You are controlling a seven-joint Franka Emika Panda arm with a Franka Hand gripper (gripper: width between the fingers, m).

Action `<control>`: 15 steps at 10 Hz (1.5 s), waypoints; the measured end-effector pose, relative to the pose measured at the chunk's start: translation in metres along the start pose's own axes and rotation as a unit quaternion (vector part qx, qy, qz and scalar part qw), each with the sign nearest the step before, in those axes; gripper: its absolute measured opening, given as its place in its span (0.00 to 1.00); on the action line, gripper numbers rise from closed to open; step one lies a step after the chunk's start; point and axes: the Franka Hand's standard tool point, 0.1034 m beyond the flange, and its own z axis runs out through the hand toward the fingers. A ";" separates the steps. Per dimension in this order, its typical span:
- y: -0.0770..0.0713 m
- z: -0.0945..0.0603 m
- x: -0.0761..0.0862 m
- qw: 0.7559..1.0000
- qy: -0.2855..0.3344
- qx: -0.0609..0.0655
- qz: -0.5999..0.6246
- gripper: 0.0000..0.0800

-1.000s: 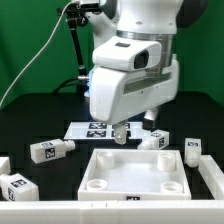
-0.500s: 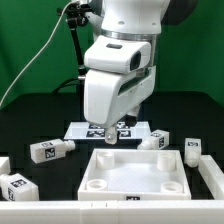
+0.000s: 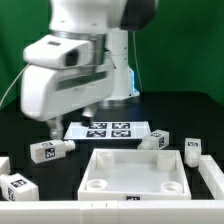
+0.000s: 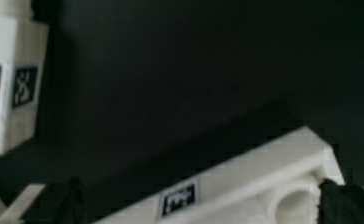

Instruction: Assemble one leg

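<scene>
Exterior view: the leg [image 3: 50, 150] lies on its side on the black table [image 3: 15, 135], just off the far corner of the panel [image 3: 135, 192] on the exterior view's left, not touching it. The gripper [image 3: 56, 126] hangs above that leg, clear of the panel. The marker board [image 3: 108, 129] lies flat behind the panel. In the wrist view the dark fingertips [image 4: 69, 202] stand wide apart, holding nothing, with the tagged leg and a corner of the panel below them.

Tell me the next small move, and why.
Probably shift the open jaws over the leg lying at the exterior view's left: in the wrist view it sits off to one side, not between them, so descending now would likely miss.
</scene>
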 end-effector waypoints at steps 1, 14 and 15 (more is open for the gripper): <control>0.007 0.007 -0.020 1.000 0.004 -0.003 0.012 0.81; 0.013 0.014 -0.035 0.882 0.013 0.029 0.470 0.81; 0.012 0.014 -0.033 0.862 0.016 0.034 0.505 0.81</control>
